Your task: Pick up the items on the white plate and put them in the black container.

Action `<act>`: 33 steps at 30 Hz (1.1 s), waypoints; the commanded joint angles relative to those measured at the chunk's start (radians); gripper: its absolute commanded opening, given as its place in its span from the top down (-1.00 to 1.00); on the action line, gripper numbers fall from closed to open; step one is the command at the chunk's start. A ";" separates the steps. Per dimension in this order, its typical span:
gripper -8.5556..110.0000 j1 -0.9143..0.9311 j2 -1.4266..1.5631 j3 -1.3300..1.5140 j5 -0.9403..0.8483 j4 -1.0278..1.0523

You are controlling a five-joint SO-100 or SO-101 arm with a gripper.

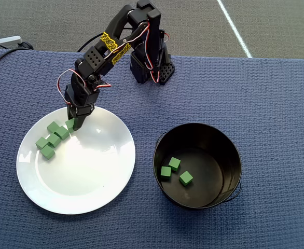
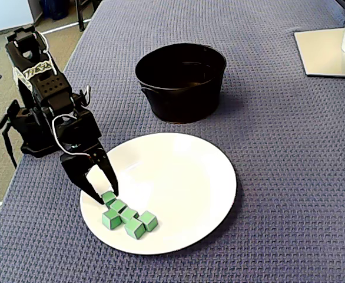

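Fixed view: gripper (image 2: 106, 196) straddles the end green cube (image 2: 109, 198).

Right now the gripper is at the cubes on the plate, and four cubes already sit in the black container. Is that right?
Not quite: the overhead view shows three cubes in the black container, not four. The rest holds: the gripper is at the cubes on the plate.
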 commanded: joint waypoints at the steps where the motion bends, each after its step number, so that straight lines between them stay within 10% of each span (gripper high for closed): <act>1: 0.86 -0.034 0.117 -0.026 0.066 0.094; 9: 0.86 -0.511 0.566 -0.411 0.623 0.606; 17: 0.86 -0.942 0.535 -0.387 0.976 0.437; 33: 0.86 -1.147 0.241 -0.302 0.999 0.425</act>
